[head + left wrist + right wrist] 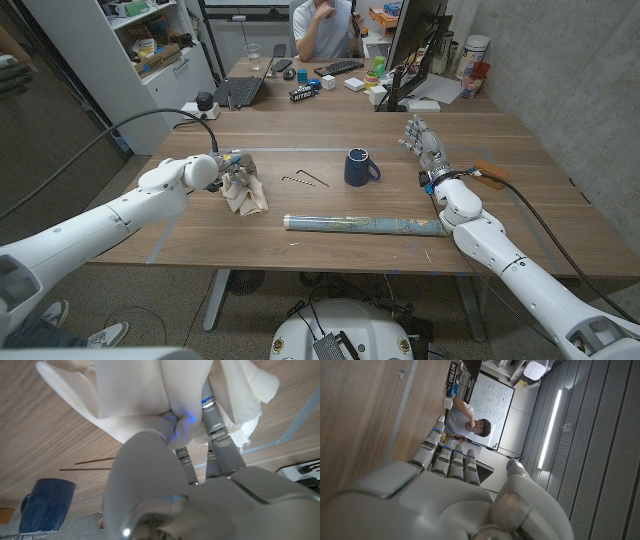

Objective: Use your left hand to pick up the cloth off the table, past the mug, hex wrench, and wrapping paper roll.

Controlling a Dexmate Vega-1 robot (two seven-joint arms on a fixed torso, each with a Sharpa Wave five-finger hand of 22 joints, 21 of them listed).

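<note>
L hand [228,168] has its fingers closed into the cream, crumpled soft cloth [245,192]; wrist view shows fingers [216,420] buried in bunched folds [135,390] of it. Cloth sits at the table's L side, lower edge apparently touching the wooden tabletop [330,240] w/ the upper part gathered into your hand. Can't tell if it's fully clear of the surface yet.

R hand [425,145] holds nothing, fingers apart and reaching up, near the table's R side.

Other items: thin dark metal hex wrench [305,180] lies just R of the cloth; dark blue ceramic mug [360,167] beyond it, upright, handle toward the R arm; long patterned wrapping paper roll [365,224] lies crosswise nearer the robot, well apart from the cloth's lower edge.

Handling, judged: cloth is light, limp, no stiffness, so it'll drape and trail below the grip. Not fragile, not slippery; folds give good purchase. Best hold = the bunched centre you've got, not a corner. Risk: hanging hem drags the hex wrench as you lift or travel. Go straight up first, till the hem is free.
</note>
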